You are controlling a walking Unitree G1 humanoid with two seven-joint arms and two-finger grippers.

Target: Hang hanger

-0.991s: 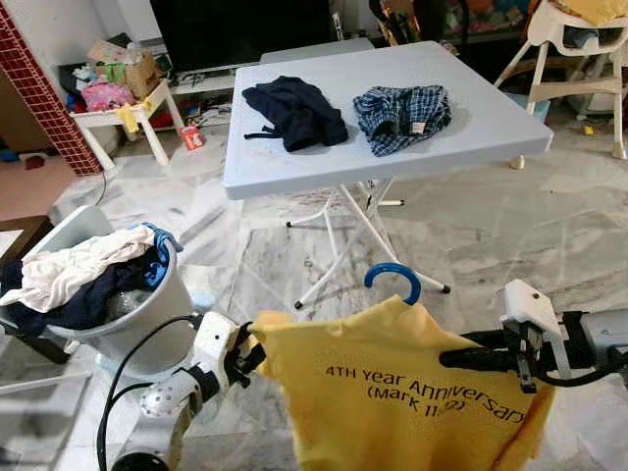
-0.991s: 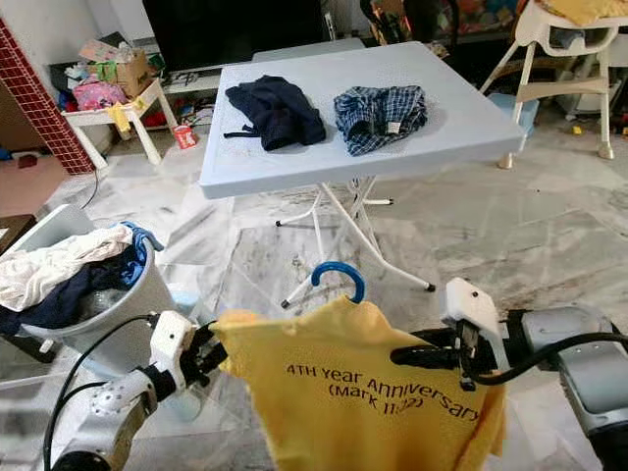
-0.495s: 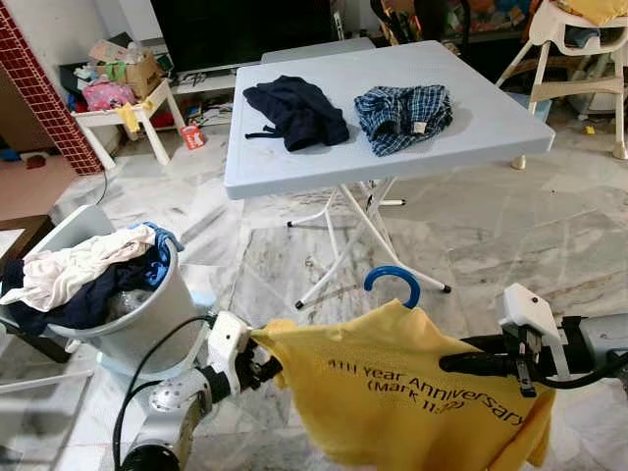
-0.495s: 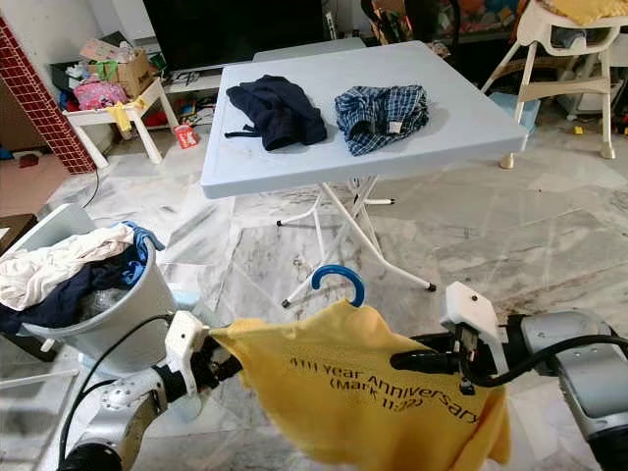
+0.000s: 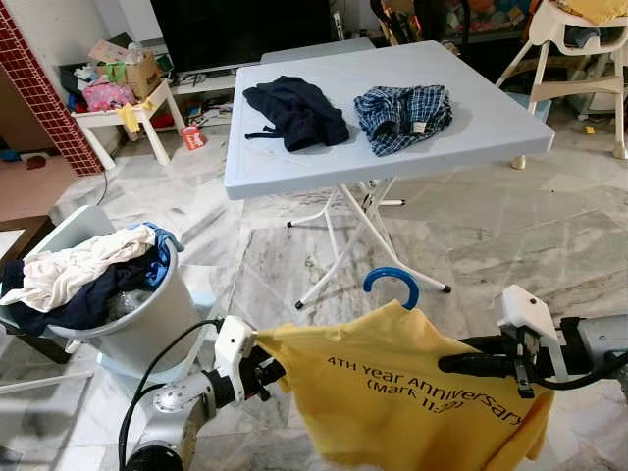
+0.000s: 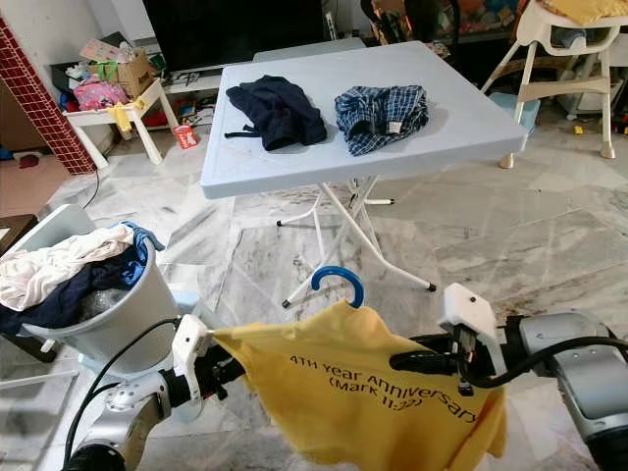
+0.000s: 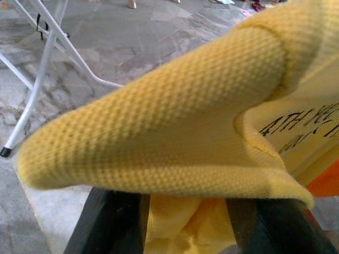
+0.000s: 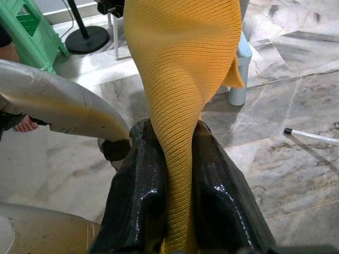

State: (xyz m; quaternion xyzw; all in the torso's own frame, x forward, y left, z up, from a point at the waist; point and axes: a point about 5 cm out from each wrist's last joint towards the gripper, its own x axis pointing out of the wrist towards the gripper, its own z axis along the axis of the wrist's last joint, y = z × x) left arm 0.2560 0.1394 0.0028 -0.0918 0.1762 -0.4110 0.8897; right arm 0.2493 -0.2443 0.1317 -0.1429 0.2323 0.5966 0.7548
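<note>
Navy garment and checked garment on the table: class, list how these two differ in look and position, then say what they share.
Look: the navy garment is one plain dark colour; the checked garment has a blue-and-white plaid pattern with a small pale label showing.
Position: the navy garment lies toward the robot's left, the checked garment toward its right, with a gap between them.
Shared: both lie crumpled, unfolded and without hangers, on the pale blue table.

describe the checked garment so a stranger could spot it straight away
Find the pale blue folding table in the middle of the room, beyond the yellow shirt. Two crumpled garments lie on top of it; the checked shirt is the one on the robot's right, blue-and-white plaid, beside a plain dark navy garment.
</note>
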